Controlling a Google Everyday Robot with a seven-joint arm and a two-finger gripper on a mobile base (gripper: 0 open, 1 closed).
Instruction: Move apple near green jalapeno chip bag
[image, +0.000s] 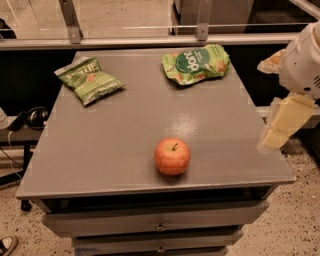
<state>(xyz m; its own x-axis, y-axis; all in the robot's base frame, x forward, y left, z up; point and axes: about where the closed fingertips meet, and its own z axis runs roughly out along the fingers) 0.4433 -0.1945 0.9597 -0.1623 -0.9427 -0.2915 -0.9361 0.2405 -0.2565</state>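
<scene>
Robot arm and claw beside the right edge of the worktop.
The white, rounded arm comes in from the right, beyond the worktop's right rim. Its pale yellow claw hangs below it, tilted down and leftward, just outside that rim towards the front corner, not touching the worktop.
</scene>
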